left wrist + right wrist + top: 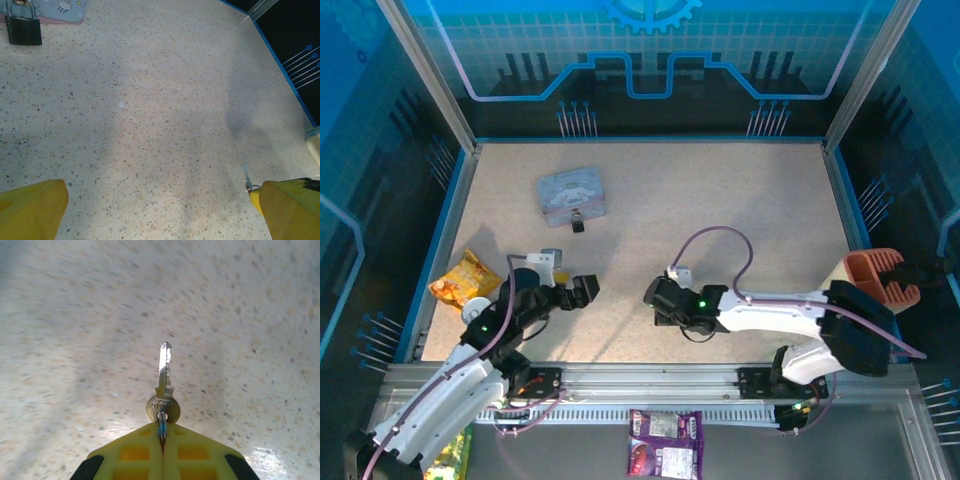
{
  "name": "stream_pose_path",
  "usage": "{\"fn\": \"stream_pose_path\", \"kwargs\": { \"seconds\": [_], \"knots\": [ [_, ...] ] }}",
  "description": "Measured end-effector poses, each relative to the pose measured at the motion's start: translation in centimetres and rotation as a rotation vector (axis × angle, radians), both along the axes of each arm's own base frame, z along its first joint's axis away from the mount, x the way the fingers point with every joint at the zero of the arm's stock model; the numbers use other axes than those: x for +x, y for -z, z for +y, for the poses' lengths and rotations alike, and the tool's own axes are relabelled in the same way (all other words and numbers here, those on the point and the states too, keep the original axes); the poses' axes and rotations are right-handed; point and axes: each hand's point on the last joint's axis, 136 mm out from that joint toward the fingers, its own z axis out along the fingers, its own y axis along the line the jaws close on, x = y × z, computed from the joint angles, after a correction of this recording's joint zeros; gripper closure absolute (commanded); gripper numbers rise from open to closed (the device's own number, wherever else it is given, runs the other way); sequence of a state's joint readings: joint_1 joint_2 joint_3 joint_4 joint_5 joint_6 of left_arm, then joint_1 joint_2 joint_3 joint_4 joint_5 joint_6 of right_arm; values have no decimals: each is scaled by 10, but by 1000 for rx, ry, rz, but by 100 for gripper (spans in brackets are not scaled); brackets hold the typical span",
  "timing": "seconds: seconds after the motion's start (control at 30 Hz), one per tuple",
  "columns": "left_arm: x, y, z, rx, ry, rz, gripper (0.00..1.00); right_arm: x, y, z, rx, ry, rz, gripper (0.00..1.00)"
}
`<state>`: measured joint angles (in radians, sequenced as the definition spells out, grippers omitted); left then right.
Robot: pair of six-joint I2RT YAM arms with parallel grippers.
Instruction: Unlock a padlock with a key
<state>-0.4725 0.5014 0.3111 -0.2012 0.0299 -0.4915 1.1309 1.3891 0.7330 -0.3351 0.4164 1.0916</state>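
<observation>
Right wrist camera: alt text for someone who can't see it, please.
The yellow right gripper, shut, pinches a small silvery key by its head. The blade points away over a pale speckled table.

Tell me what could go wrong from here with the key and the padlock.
1. The right fingers pinch the key only by the edge of its head, so it may swivel or slip when pushed into the lock.
2. The padlock hangs from the tin's clasp, and the left fingers are open and away from it, so it may slide under the key's push.
</observation>
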Motion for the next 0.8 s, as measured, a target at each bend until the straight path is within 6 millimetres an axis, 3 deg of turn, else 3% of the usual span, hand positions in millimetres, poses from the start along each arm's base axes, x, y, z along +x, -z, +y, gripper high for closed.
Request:
{"fn": "stream_pose_path", "kwargs": {
  "seconds": [0.23, 0.43, 0.6, 0.8],
  "knots": [
    [2, 6, -2, -21, -20, 68, 1, 2, -26, 13, 79, -170, -191, 100],
    [4, -32, -17, -121, 21, 60, 8, -3, -68, 25, 178, -300, -403, 100],
    [1, -44, -40, -183, 101, 111, 17, -1, -87, 23, 224, -346, -538, 100],
    [-18, -57, -78, -188, 249, 126, 27, 1, -111, 32, 246, -397, -653, 100]
  ]
}}
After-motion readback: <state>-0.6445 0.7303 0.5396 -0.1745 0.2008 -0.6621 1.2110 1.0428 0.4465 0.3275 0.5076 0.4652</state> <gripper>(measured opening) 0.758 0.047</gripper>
